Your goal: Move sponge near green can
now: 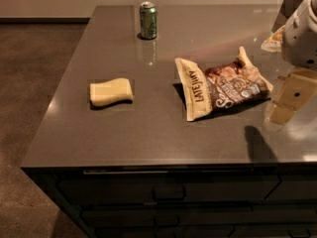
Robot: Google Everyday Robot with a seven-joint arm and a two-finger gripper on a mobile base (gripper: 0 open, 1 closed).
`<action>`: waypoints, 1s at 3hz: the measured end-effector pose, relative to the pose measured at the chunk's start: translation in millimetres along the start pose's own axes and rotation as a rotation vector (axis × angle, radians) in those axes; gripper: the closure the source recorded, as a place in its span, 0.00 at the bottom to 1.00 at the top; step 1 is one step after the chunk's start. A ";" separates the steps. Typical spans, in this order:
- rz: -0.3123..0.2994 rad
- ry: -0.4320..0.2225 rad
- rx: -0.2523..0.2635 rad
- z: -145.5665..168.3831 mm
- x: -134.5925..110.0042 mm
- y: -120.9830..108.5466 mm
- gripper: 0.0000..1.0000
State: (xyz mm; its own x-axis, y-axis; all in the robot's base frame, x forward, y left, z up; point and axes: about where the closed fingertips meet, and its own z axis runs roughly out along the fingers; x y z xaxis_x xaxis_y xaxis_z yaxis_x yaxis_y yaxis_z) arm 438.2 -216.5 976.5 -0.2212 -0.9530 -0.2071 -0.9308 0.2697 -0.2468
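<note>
The pale yellow sponge (111, 91) lies flat on the dark grey countertop (148, 133), left of the middle. The green can (148, 20) stands upright near the far edge, well behind the sponge and a little to its right. My gripper (290, 101) hangs at the right edge of the view, above the counter's right side, below the white arm housing (303, 31). It is far to the right of the sponge, with the chip bag between them, and nothing shows in its grasp.
A cream-and-brown chip bag (223, 86) lies right of the middle. Some items (277, 36) sit at the far right back of the counter. The counter's front and left edges drop to a concrete floor (29, 83). Drawers (168, 192) run below the front edge.
</note>
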 end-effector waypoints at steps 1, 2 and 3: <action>-0.001 -0.002 0.002 -0.4 -0.9 -0.4 0.00; -0.033 -0.036 -0.007 5.7 -29.6 -10.0 0.00; -0.091 -0.072 -0.039 32.2 -77.3 -23.3 0.00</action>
State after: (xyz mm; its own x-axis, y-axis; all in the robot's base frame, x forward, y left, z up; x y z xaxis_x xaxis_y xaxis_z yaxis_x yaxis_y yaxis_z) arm 486.3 -144.7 967.8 -0.1153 -0.9605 -0.2531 -0.9569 0.1758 -0.2313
